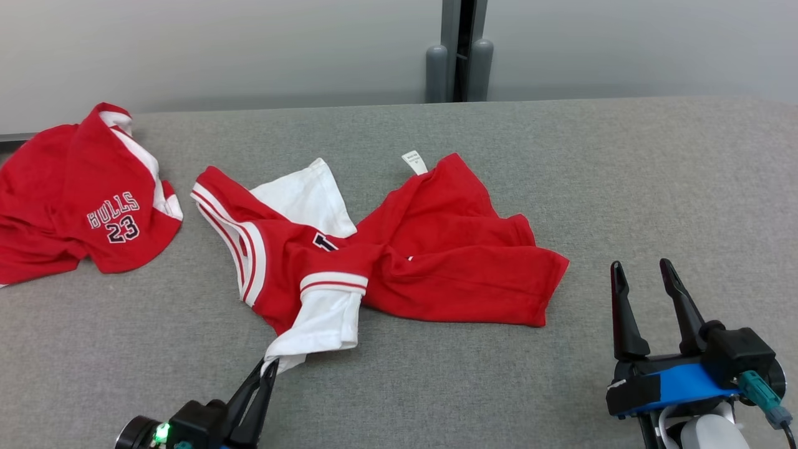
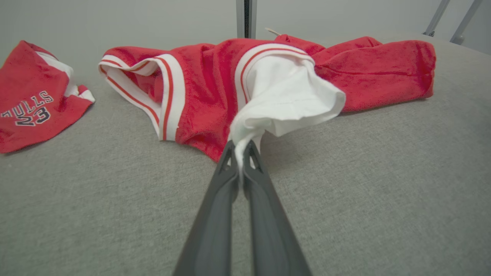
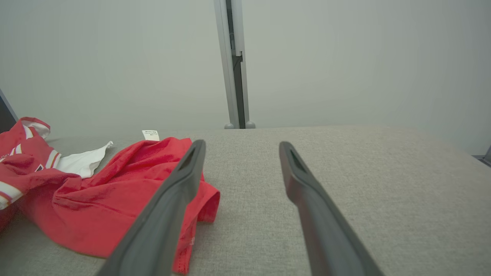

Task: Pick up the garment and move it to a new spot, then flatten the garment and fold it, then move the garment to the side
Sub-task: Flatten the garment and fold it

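On the grey table (image 1: pixel 623 174), crumpled red-and-white garment (image 1: pixel 436 262); left claw (image 1: pixel 267 366) pinches its white sleeve (image 1: pixel 324 327), right claw (image 1: pixel 642 268) gapes.

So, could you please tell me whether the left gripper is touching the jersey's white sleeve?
Touching: the left wrist view shows the left gripper pinched shut on the white sleeve.

Bare grey table (image 1: pixel 654 187) lies open to the right of the crumpled garment (image 1: pixel 449 262). A second red jersey (image 1: pixel 81 199) crowds the far left.
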Robot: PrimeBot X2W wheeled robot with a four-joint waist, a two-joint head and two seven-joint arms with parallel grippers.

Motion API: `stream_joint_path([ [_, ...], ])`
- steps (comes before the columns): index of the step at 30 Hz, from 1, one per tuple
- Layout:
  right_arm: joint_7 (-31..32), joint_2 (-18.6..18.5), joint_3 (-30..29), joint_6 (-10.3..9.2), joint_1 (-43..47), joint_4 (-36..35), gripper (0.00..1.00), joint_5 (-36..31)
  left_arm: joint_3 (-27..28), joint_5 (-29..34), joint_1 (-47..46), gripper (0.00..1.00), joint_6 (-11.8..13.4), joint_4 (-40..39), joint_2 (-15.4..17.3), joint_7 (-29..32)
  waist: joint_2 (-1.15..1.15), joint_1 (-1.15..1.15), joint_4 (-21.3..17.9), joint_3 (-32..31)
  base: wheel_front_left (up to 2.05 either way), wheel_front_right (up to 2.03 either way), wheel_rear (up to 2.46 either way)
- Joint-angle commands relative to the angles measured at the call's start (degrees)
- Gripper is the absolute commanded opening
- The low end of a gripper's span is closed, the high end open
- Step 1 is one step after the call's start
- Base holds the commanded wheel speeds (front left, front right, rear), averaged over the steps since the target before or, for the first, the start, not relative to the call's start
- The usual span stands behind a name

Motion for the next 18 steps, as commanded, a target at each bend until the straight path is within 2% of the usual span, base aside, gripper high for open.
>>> stream_joint_path([
  [1,0.0,0.0,-0.4,-0.02,0.9,0.0,1.0,-0.4,0.6,-0.4,1.4,0.0,0.5,-0.7,0.7,0.0,0.0,0.0,1.1,-0.8,0.0,0.0,0.0],
  [11,0.0,0.0,-1.2,-0.02,1.7,0.3,1.0,-0.7,6.1,-2.2,7.2,0.0,3.8,-3.9,4.3,0.0,0.0,0.0,4.3,-0.7,0.0,0.0,0.0],
  [18,0.0,0.0,-1.2,-0.02,1.0,0.5,1.0,-0.9,7.4,-1.8,8.7,0.0,5.7,-7.4,5.9,0.5,0.0,0.0,5.7,-0.2,0.0,0.0,0.0],
])
